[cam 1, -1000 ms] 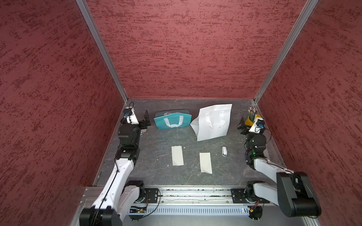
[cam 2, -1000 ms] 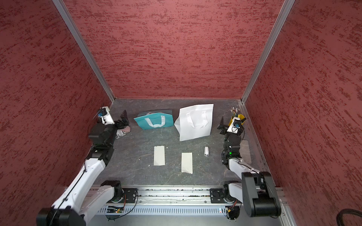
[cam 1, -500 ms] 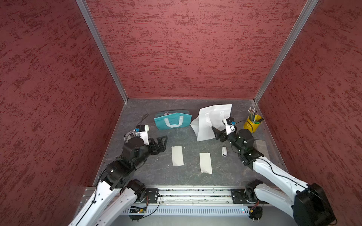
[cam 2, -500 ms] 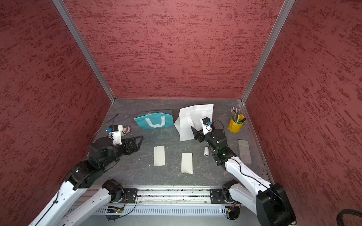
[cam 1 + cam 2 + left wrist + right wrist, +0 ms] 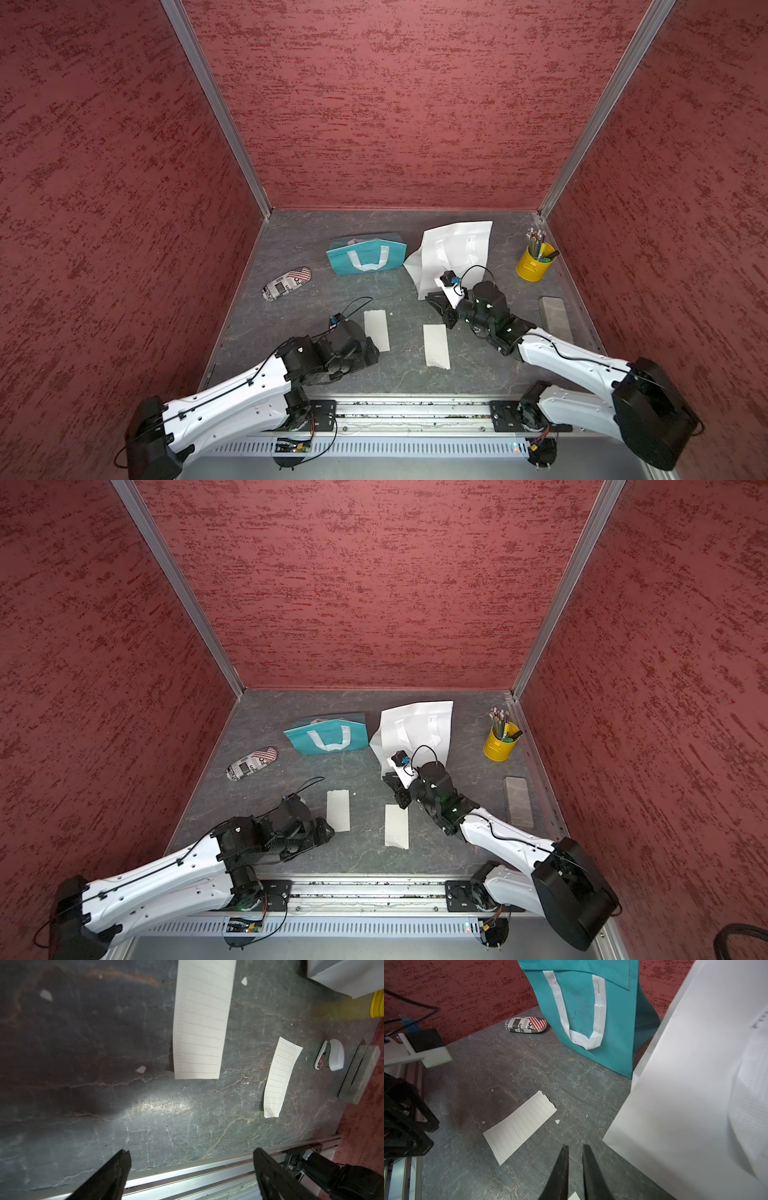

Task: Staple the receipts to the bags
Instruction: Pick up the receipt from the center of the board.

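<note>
**Operator:** Where do my things lie?

**Spotter:** Both receipts lie flat on the surface point(image 5: 407, 374), well short of the bags. The left receipt point(image 5: 377, 330) sits just ahead of your left gripper point(image 5: 191, 1152); your right gripper point(image 5: 575, 1147) hangs just beside the far end of the right receipt point(image 5: 436, 345). The teal bag point(image 5: 365, 253) and the white bag point(image 5: 453, 249) lie side by side at the back; I'd judge nothing is stapled yet.

**Operator:** And the fingers?

**Spotter:** Your left fingers point(image 5: 116, 1172) stand wide apart and empty; your right fingers point(image 5: 560, 1167) are drawn almost together, with nothing between them that I can see.

**Operator:** How do I lift paper that thin?

**Spotter:** You look to be at the pick-up. Go for an end, not the middle; the right receipt looks creased and slightly lifted at its near end, so that edge should give you a bite. Come in low, close gently and raise slowly, or the strip may slip or tear. The stapler point(image 5: 332, 1055) lies just beyond the right receipt, hidden under your right arm in both top views; mind it.

**Operator:** Anything to read?

**Spotter:** The receipts bear only ruled lines and small boxes, no words; the bags show no logo. The glasses case point(image 5: 286, 282) wears newspaper print and a flag; I make out "Fo" and little more.
</note>
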### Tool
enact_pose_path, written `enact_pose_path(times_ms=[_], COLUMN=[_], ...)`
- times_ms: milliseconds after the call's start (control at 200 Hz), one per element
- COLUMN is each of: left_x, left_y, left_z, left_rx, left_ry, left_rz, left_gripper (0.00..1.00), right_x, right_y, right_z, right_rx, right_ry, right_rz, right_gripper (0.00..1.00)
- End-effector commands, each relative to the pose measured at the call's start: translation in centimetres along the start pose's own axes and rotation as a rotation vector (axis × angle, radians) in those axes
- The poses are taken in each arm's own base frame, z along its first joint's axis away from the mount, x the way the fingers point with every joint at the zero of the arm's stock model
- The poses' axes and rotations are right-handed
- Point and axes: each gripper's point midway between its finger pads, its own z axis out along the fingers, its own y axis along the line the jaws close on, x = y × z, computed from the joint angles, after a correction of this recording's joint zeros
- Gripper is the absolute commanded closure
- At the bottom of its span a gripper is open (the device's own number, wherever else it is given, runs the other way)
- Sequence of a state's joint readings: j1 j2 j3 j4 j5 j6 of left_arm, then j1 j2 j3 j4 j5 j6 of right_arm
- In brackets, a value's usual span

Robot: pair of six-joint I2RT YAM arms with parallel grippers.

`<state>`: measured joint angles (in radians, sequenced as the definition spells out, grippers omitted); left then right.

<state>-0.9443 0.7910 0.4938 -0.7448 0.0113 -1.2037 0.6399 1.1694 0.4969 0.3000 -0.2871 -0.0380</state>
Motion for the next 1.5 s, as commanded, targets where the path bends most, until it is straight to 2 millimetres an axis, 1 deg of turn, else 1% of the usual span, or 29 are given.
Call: enact_pose_path(times_ms=[0,70,140,200,276,351,396,466,561,691,792,857,897,982,1067,1167,1242,1348,1498], left_x=[0.3,0.0,-0.5,-0.9,-1.8,-2.5,-2.9,-3.3,-3.3,-3.8,-4.2,-4.5,-4.8,-5.6,-6.5,-7.4,-7.5,-7.0,-6.2], left_y=[-1.5,-1.5,-1.3,-1.2,-1.2,-1.1,-1.1,-1.4,-1.4,-2.2,-2.2,-2.1,-2.4,-3.0,-4.2,-6.2,-7.6,-10.5,-13.2], left_z=[1.4,2.5,3.1,3.3,3.5,3.9,4.3,4.8,5.6,6.4,6.7,6.7,6.5,5.9,4.8,3.2,2.2,0.3,-2.6], left_rx=[0.133,0.184,0.215,0.23,0.242,0.24,0.239,0.247,0.209,0.21,0.179,0.159,0.162,0.173,0.196,0.25,0.303,0.439,0.578], left_ry=[0.058,0.083,0.098,0.1,0.096,0.096,0.098,0.114,0.145,0.154,0.151,0.142,0.132,0.093,0.059,0.034,0.032,0.052,0.061], left_rz=[-0.144,-0.194,-0.232,-0.244,-0.246,-0.253,-0.256,-0.256,-0.24,-0.213,-0.187,-0.17,-0.161,-0.135,-0.081,-0.011,0.037,0.142,0.281], left_gripper=[0.12,0.14,0.15,0.18,0.23,0.32,0.34,0.38,0.46,0.52,0.62,0.73,0.8,1.0,1.0,1.0,1.0,1.0,1.0], right_x=[-1.8,-1.5,-1.2,-0.9,-0.8,-0.9,-0.9,-1.2,-1.4,-1.3,-1.1,-1.0,-0.9,-0.5,-0.1,0.1,0.1,0.1,-0.6], right_y=[0.6,0.7,0.9,0.8,0.8,0.7,0.7,0.6,0.4,0.3,0.3,0.3,0.4,0.9,1.8,2.9,3.6,4.6,5.3], right_z=[0.1,0.2,0.3,0.4,0.4,0.4,0.4,0.4,0.4,0.3,0.2,0.1,0.1,0.2,0.6,1.3,1.8,2.2,2.0], right_rx=[-0.027,-0.038,-0.048,-0.049,-0.046,-0.043,-0.041,-0.036,-0.024,-0.017,-0.013,-0.015,-0.02,-0.053,-0.111,-0.193,-0.256,-0.343,-0.455], right_ry=[-0.057,-0.05,-0.04,-0.032,-0.032,-0.038,-0.041,-0.042,-0.041,-0.045,-0.045,-0.047,-0.048,-0.038,-0.01,0.028,0.052,0.079,0.073], right_rz=[0.003,0.014,0.024,0.031,0.037,0.041,0.043,0.042,0.041,0.045,0.056,0.064,0.069,0.082,0.103,0.147,0.19,0.251,0.342], right_gripper=[0.79,0.74,0.66,0.59,0.52,0.46,0.44,0.42,0.4,0.4,0.4,0.39,0.39,0.38,0.36,0.36,0.35,0.35,0.33])
